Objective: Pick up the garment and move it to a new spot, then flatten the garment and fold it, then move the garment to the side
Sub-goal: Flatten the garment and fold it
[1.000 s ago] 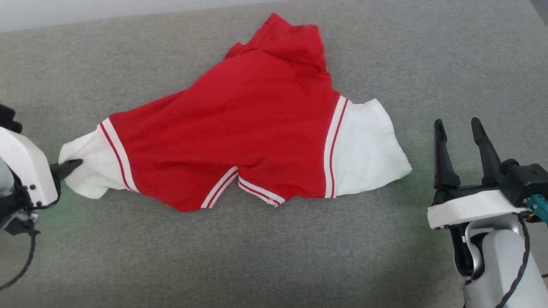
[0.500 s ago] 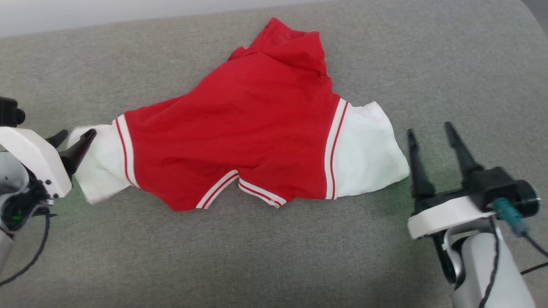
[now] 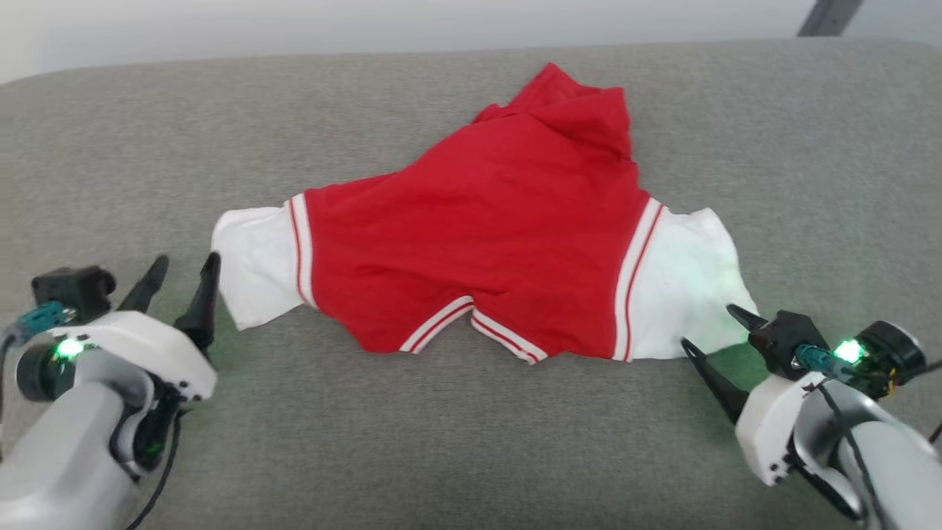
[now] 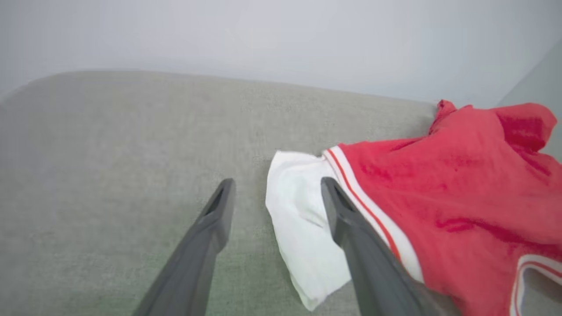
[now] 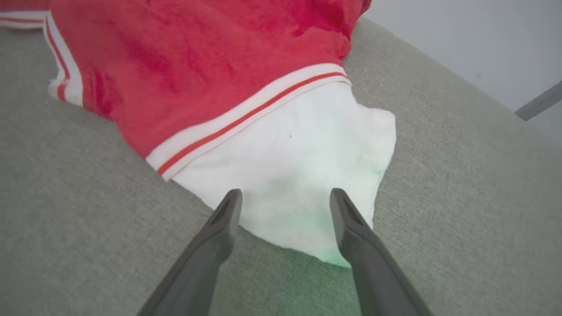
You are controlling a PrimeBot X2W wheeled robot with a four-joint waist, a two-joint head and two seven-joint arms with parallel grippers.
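Note:
The garment (image 3: 500,243) lies spread on the grey cushioned surface, red body up, with a white sleeve at each side and the striped neck trim (image 3: 471,324) toward me. Its far end is bunched into a peak. No print shows. My left gripper (image 3: 185,261) stands open just left of the left sleeve (image 3: 254,269), holding nothing. In the left wrist view the left gripper (image 4: 277,184) is open, its right finger over the sleeve (image 4: 298,219). My right gripper (image 3: 706,326) is open at the right sleeve's (image 3: 684,287) near corner. The right wrist view has the right gripper (image 5: 285,193) astride the sleeve's (image 5: 298,145) edge.
The grey fabric surface (image 3: 441,442) stretches wide on all sides of the garment. Its far edge meets a pale wall (image 3: 368,29). A dark strip (image 3: 828,16) leans at the top right beyond the edge.
My left gripper has opened, let go of the left sleeve and drawn back toward me. My right gripper has swung in to the right sleeve's corner. The head camera has shifted too.

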